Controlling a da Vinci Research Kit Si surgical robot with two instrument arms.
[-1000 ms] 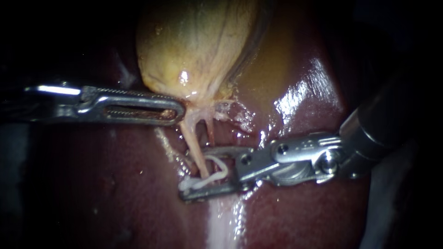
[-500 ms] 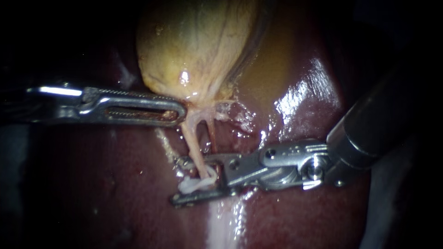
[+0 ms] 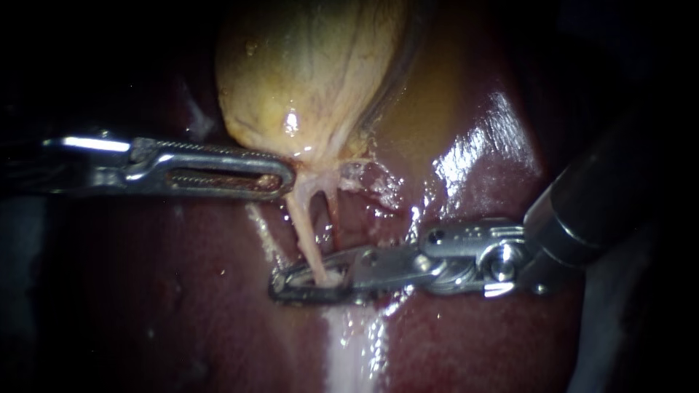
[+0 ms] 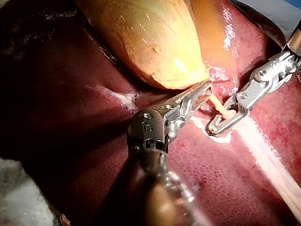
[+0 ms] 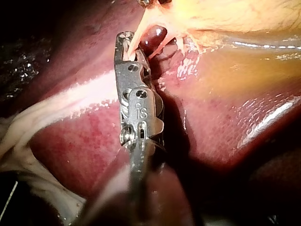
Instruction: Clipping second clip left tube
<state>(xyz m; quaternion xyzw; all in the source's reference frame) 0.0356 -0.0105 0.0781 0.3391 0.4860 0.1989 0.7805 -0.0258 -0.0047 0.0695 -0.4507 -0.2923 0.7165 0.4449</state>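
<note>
Gallbladder (image 3: pixel 306 73) first, pale and yellow, and everything hangs off its narrow end. Your left instrument (image 3: pixel 282 177) reaches in flat to that narrow end, with its jaws pressed together on the gallbladder tissue right where the tubes leave it. Two strands run down from the gallbladder: the left tube (image 3: pixel 304 229), pale and taut, and beside it a thinner, redder tube (image 3: pixel 333 211). Your right instrument (image 3: pixel 291 282) is on the left tube, well below the gallbladder. Its jaws are clamped across the tube from both sides. A sliver of white clip (image 3: pixel 331 277) shows inside that bite, at the tube. The redder tube sits outside the jaws, on their gallbladder side. Liver (image 3: pixel 480 335) lies dark and wet under it all, with a pale streak running away from the gallbladder past the clamped jaws.
</note>
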